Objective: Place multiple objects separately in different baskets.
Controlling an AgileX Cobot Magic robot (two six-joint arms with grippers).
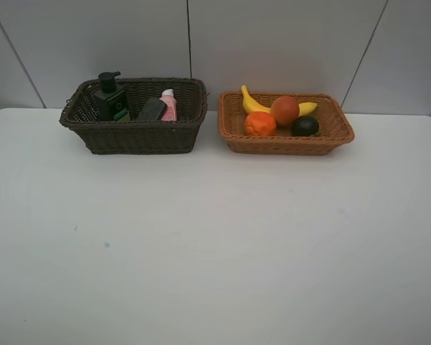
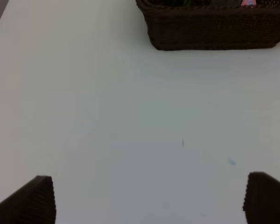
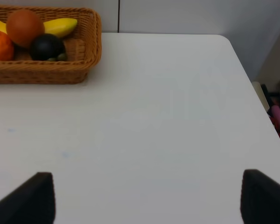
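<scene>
- The yellow banana lies in the shallow, light orange-tan rectangular wicker basket, well ahead of your right pincer and off to its left side; you see banana poking out on both sides of the ball fruit.
- In that same basket the smooth red-orange ball fruit sits against the banana, the bumpy orange tangerine touches it on the nearer side, and the dark green round fruit rests just beside the ball fruit.
- The deep, dark brown rectangular wicker basket stands straight ahead of your left pincer, slightly to its right, and just beside the tan basket without touching it.
- Inside the dark basket you have the dark green pump bottle upright at one end, the pink bottle with a white cap towards the other end, and a black block-shaped eraser leaning between them, touching the pink bottle.
- I cannot make out the marker in any view.
- Your left pincer stands wide, both dark fingers apart over bare white table, holding nothing.
- Your right pincer is equally wide, its fingers spread over the table with nothing between them.
- Neither pincer shows in the high view.
</scene>
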